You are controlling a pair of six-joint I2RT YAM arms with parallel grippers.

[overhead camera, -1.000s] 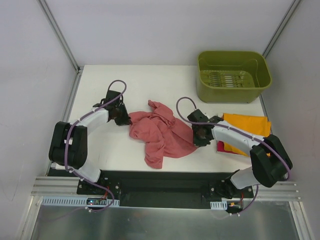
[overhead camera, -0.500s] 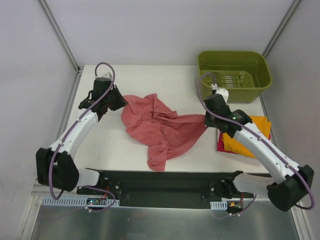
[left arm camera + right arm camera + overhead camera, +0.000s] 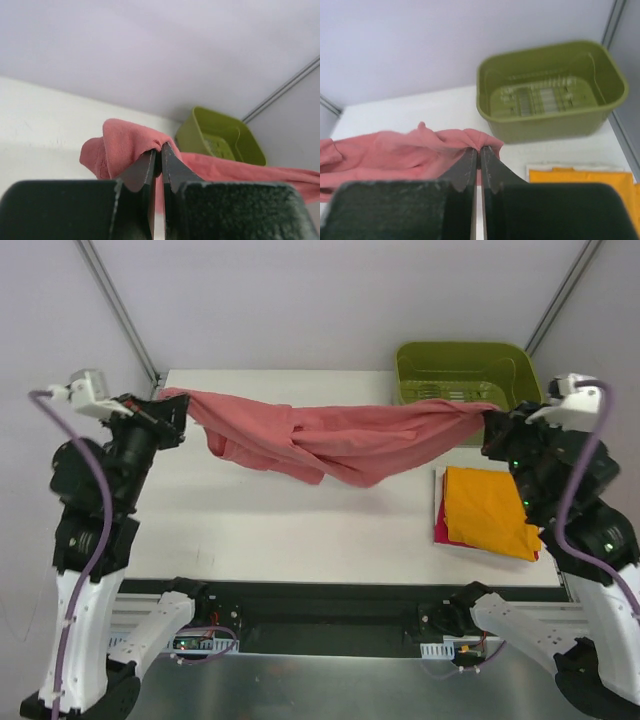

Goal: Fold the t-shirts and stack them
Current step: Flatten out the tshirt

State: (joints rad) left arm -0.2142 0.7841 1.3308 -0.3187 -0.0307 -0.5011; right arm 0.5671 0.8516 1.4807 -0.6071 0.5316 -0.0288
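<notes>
The salmon t-shirt (image 3: 330, 440) had been lifted off the bench (image 3: 280, 530) and spread in the air left of the green tub (image 3: 467, 375). Its ends were pinched in the left gripper (image 3: 168, 412) and right gripper (image 3: 492, 426), so laying flat was judged next. Three shirts were counted, with the orange t-shirt (image 3: 487, 512) stacked over the magenta t-shirt (image 3: 440, 532) on the tub's near side.

A white table (image 3: 250, 530) sits inside pale grey walls (image 3: 300, 300) framed by aluminium posts (image 3: 115, 305).
</notes>
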